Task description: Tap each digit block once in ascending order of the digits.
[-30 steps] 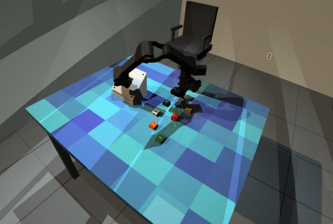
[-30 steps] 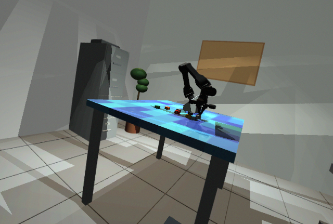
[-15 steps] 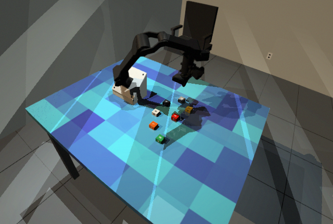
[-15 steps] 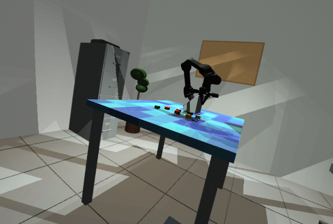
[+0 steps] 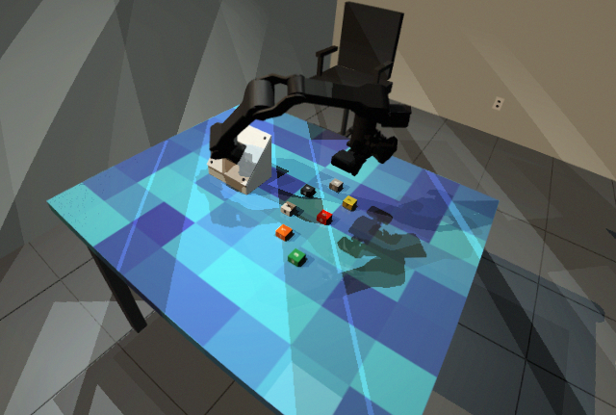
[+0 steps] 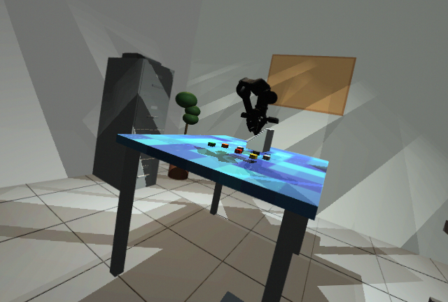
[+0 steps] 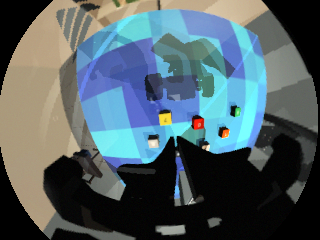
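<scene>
My gripper [image 5: 352, 170] [image 6: 256, 133] [image 7: 175, 139] is shut and empty, above the table among the blocks. A yellow block [image 5: 349, 202] [image 6: 253, 156] [image 7: 165, 118], a red block [image 5: 324, 217] [image 6: 238, 151] [image 7: 198, 122], an orange block [image 5: 284, 232] [image 6: 225, 145] [image 7: 224, 133], a green block [image 5: 296, 257] [image 6: 211, 144] [image 7: 235, 111] and a grey-white block [image 5: 336, 185] [image 6: 267, 157] [image 7: 153, 142] lie apart. A beige-white block [image 5: 288, 209] is partly behind a finger in the wrist view. A black block [image 5: 308, 190] is hidden there. The digits are too small to read surely.
The white arm base [image 5: 258, 164] [image 6: 260, 141] stands on the patchwork-blue table [image 5: 198, 305] [image 6: 155, 143], behind the blocks. The arm's shadow falls beside the red and yellow blocks. A black chair [image 5: 371, 37] stands beyond the table.
</scene>
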